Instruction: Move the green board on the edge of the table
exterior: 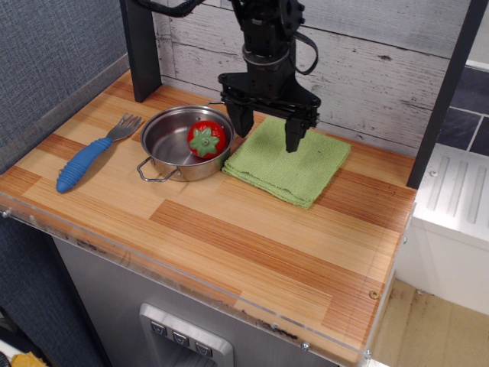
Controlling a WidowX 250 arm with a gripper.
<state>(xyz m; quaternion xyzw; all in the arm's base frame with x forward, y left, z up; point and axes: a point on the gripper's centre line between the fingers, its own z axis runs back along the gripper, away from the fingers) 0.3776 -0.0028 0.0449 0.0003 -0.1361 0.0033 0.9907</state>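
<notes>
light green knitted folded cloth [289, 160] beneath the wide-spread black gripper [269, 131], just beside the steel pot [181, 143]: risks pinching one layer, unfolding it, nudging the pot.

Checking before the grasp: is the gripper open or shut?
Open. The gripper hangs above the green board with its two fingers spread wide apart.
</notes>
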